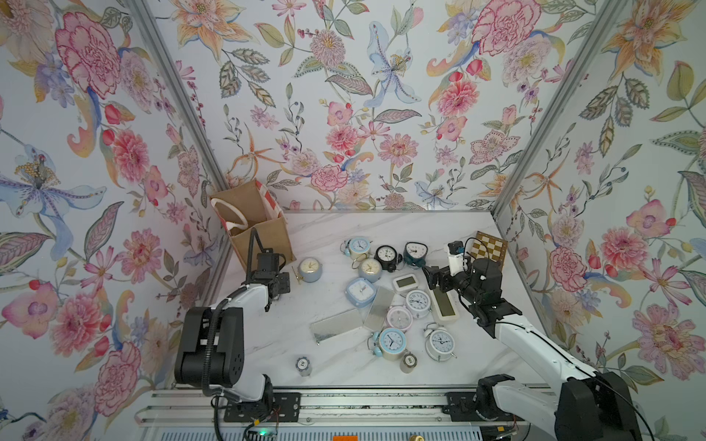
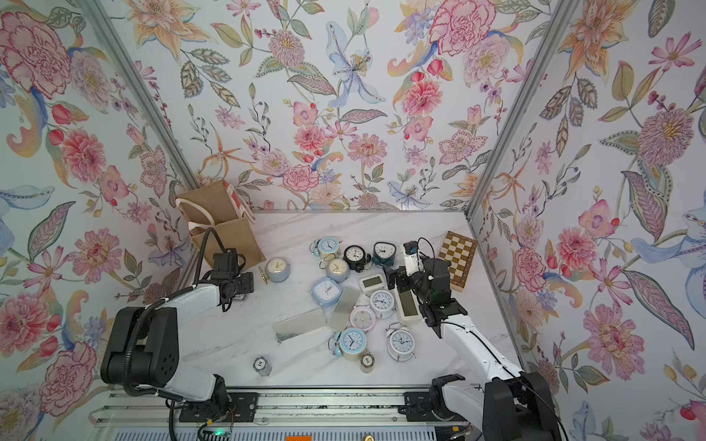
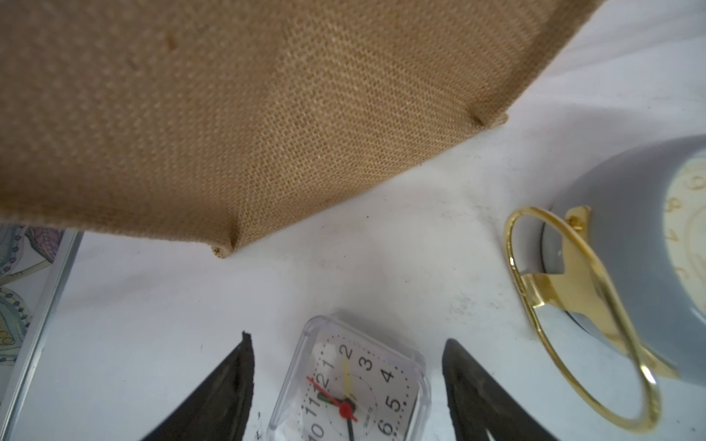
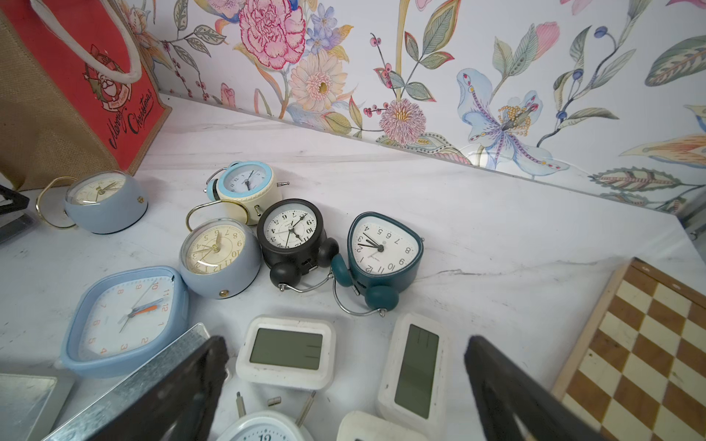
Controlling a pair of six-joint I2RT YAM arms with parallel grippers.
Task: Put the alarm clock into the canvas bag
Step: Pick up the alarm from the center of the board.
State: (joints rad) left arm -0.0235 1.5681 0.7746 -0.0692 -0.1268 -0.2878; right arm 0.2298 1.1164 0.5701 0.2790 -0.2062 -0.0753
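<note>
Since the canvas bag (image 1: 263,235) stands upright with its mouth open in the far left corner of the bench (image 1: 282,336), everything else is best placed from it. Just in front of the bag's foot, the left pincer (image 3: 348,340) hangs low over a small clear-cased alarm clock (image 3: 355,389) lying face up on the bench. Its jaws stand apart, one on each side of the case, with a strip of bare bench showing between each jaw and the plastic, so it has hold of nothing yet. That straddle looks chosen to take the clock across its flat sides, and the short way to the bag suits a lift and drop over the rim. In both top views its own arm (image 1: 248,296) largely hides this clock. A little further from the bag, a grey round clock (image 3: 630,236) with a gold ring stand rests with its face tilted up, near enough to the pincer that I judge it could be knocked. Well away from the bag lies a loose heap of other clocks (image 1: 386,290), round, square and digital, with two metal plates (image 1: 336,324) among them. Beyond that heap from the bag, the right pincer (image 4: 345,343) hovers wide open and empty above the digital clocks, probably to stay out of the way. Furthest from the bag, a chessboard (image 1: 491,248) lies at the bench's other far corner.
</note>
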